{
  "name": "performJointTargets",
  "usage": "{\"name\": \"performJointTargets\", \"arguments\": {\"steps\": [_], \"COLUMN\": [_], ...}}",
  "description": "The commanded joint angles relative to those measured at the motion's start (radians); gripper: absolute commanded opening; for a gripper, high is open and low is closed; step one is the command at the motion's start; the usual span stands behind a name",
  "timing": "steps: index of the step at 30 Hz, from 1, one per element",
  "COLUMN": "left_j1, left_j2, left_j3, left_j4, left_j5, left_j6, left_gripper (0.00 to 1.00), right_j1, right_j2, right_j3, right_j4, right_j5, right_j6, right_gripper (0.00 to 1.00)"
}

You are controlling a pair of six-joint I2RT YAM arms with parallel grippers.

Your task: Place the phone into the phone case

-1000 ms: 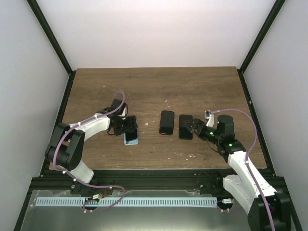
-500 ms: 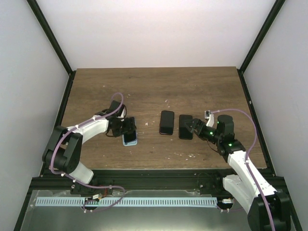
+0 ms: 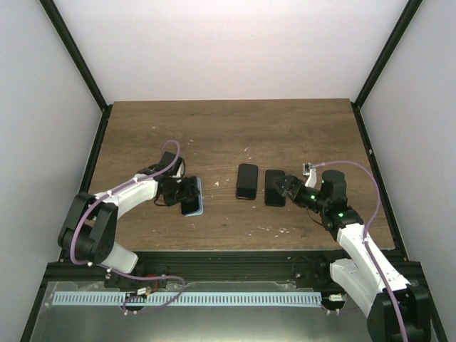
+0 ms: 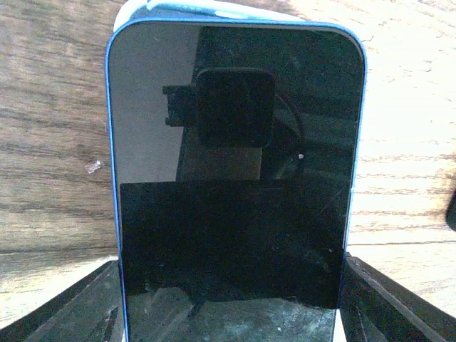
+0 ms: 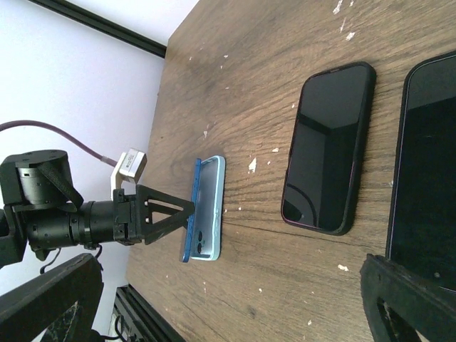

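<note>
My left gripper [image 3: 182,192] is shut on the blue phone [image 3: 189,205], its fingers [image 4: 399,303] on the phone's two long sides. The phone's black screen [image 4: 235,178] fills the left wrist view. In the right wrist view the phone [image 5: 191,214] stands tilted up on one long edge, leaning off the light blue case [image 5: 212,206], which lies open side up under and behind it. The case rim [image 4: 214,8] shows above the phone's top. My right gripper [image 3: 286,187] is open and empty, its fingers [image 5: 406,299] wide apart beside a black phone [image 3: 274,187].
A second black phone in a dark case [image 3: 247,181] lies at the middle of the wooden table [image 3: 235,135], next to the black phone by my right gripper. Black frame posts and white walls bound the table.
My left gripper has drawn back a little to the left and turned the blue phone up onto its edge, off the light blue case. The right arm has not moved.
</note>
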Motion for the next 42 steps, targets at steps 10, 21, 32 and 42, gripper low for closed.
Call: {"name": "performJointTargets", "arguments": {"steps": [10,21,32,42], "left_j1": [-0.001,-0.005,0.005,0.094], "left_j2": [0.016,0.018,-0.027,-0.091], "left_j3": [-0.008,0.041,0.062,-0.010], "left_j4": [0.051,-0.003,-0.070,-0.048], "left_j5": [0.019,-0.023,-0.142,-0.038], "left_j6": [0.009,0.062,0.051,0.064], "left_gripper": [0.75,0.86,0.77,0.71], "right_j1": [0.012,0.015,0.056,0.321], "right_j2": [-0.023,-0.005,0.025,0.236], "right_j3": [-0.013,-0.019,-0.018,0.066], "right_j4": [0.013,0.033,0.066,0.165], "right_j5": [0.010,0.003,0.012,0.125], "right_j6": [0.002,0.007,0.035,0.074], "right_gripper": [1.00,1.00,0.99,0.80]}}
